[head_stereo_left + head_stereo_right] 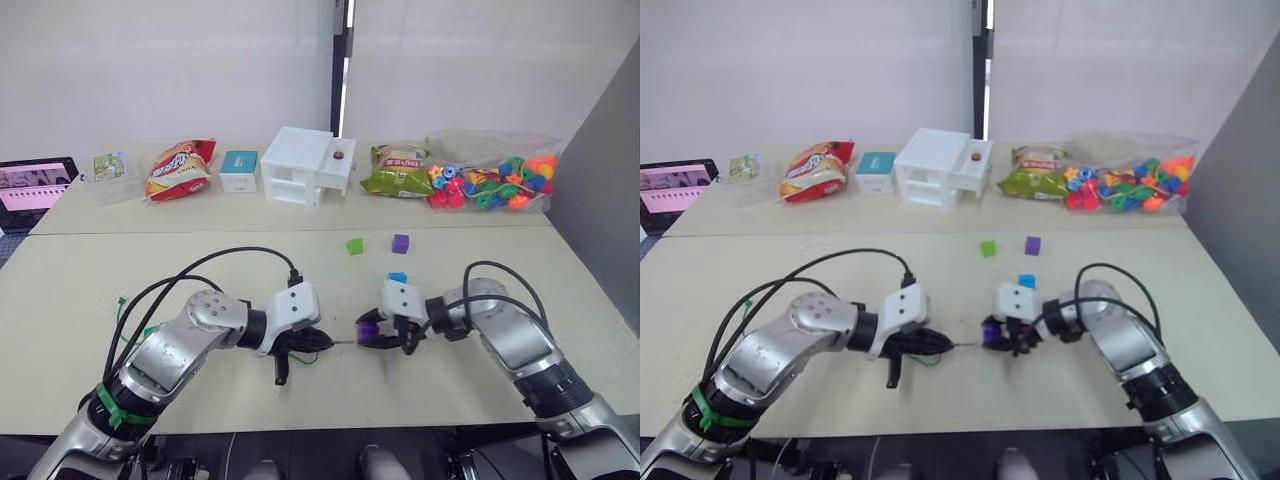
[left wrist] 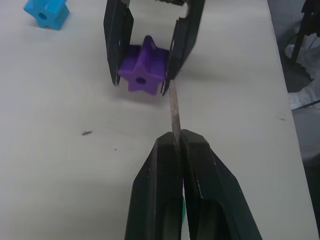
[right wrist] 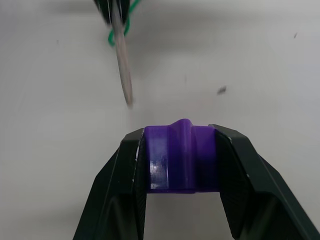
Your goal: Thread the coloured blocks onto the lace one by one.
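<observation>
So the right gripper (image 3: 180, 165) is clamped on a purple block (image 2: 144, 71), star-ish shaped with a hole through the middle, held just above the table (image 1: 200, 270). The left gripper (image 2: 177, 150) is pinched shut on the lace (image 1: 318, 347), with its stiff pale tip (image 2: 173, 107) poking out toward that purple block, just beside it and off to one side of the hole. Near the purple block sits a blue block (image 1: 398, 278); farther back are a light green block (image 1: 355, 246) and another purple one (image 1: 401, 243).

glossy smooth plastic purple block (image 3: 180, 157); matt black plastic claw fingers (image 2: 155, 200); matt smooth pale tabletop (image 1: 480, 255)
</observation>
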